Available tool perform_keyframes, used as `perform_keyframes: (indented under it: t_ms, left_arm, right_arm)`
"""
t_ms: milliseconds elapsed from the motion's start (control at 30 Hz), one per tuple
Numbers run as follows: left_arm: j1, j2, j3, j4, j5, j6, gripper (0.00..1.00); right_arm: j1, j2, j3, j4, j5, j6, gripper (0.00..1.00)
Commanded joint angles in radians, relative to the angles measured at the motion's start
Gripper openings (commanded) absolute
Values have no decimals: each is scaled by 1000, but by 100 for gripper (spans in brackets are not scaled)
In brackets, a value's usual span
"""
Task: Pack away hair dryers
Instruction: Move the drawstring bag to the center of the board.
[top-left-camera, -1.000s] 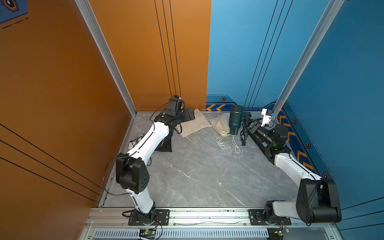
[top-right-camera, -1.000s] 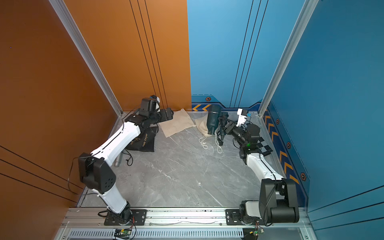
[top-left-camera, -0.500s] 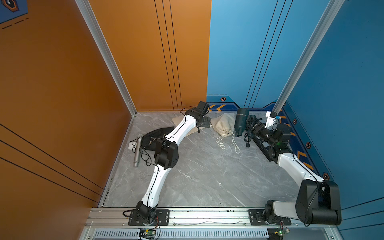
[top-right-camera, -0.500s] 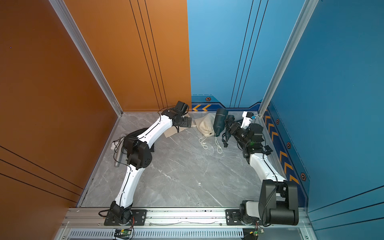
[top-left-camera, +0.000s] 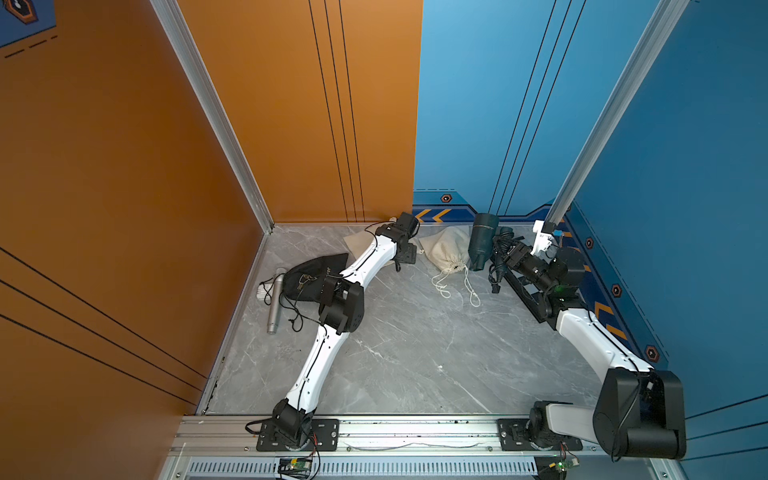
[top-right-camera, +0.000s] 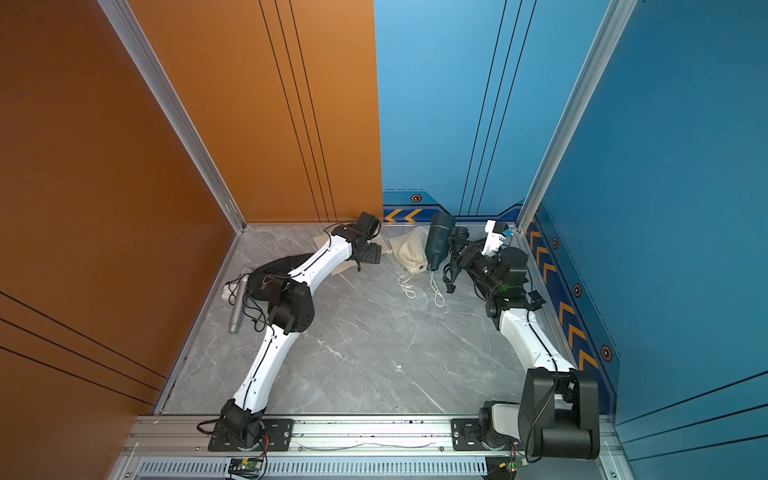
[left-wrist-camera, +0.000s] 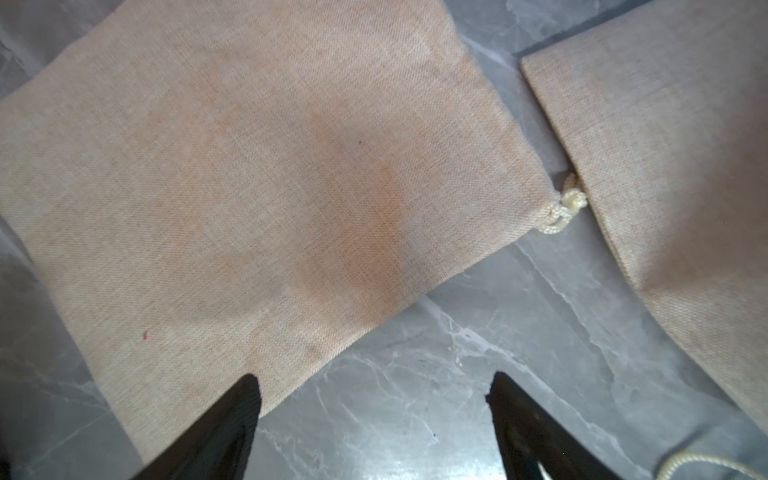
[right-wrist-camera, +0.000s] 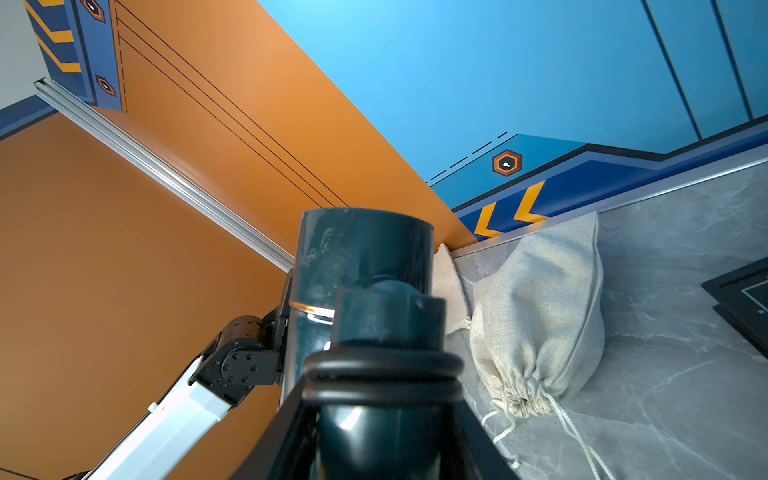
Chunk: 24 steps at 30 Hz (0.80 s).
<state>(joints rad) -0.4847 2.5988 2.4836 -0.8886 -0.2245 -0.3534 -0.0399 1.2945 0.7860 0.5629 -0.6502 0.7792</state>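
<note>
The teal dryer (top-left-camera: 482, 243) was at the far end of the counter (top-left-camera: 415, 353), close to the blue wall and just beside the full pouch (top-left-camera: 446, 249). It is in both top views (top-right-camera: 438, 241). The right hand (top-left-camera: 509, 259) had it by the handle. In the right wrist view the hand (right-wrist-camera: 382, 449) was closed partway, a finger (right-wrist-camera: 286, 436) on each side of the handle. The black cord (right-wrist-camera: 382, 370) was coiled round the handle above the grip, and the barrel (right-wrist-camera: 361, 266) stood upright in the view, wide end up. Whether the dryer touched the counter I could not tell. The only other dryer in sight was the silver rod-shaped one.

The left arm reached to the far end too, its hand (top-left-camera: 407, 253) over the flat pouch (top-left-camera: 357, 243). In the left wrist view the hand (left-wrist-camera: 372, 376) was wide open and held nothing. One fingertip (left-wrist-camera: 249, 386) was over the edge of the flat pouch (left-wrist-camera: 257, 187), the other over bare counter. That pouch lay flat, and its knotted cord end (left-wrist-camera: 565, 203) touched the full pouch (left-wrist-camera: 673, 145).

The full pouch was drawn shut, its white strings (top-left-camera: 457, 286) trailing across the counter. The black pouch (top-left-camera: 309, 276) lay near the orange wall, partly under the left arm, with the silver rod (top-left-camera: 275, 305) just beside it.
</note>
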Motion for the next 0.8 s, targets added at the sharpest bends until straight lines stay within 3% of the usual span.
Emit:
perform_keyframes:
  t_ms: [0,633,700,767]
  left_arm:
    - [25,14,8,-32,-29,-35,87]
    - [51,53,-38,-43,27,-78,59]
    - [55,57,-38,-49,39,-81,52]
    - [58,58,-40,-52,52,-83,38]
  right_arm:
    - [15,7,28,119,-14,31,20]
    - [38,33,48,140,-32,57,20]
    - [40,34,50,137,-32,57,20]
    - [44,32,50,135,-32,57,21]
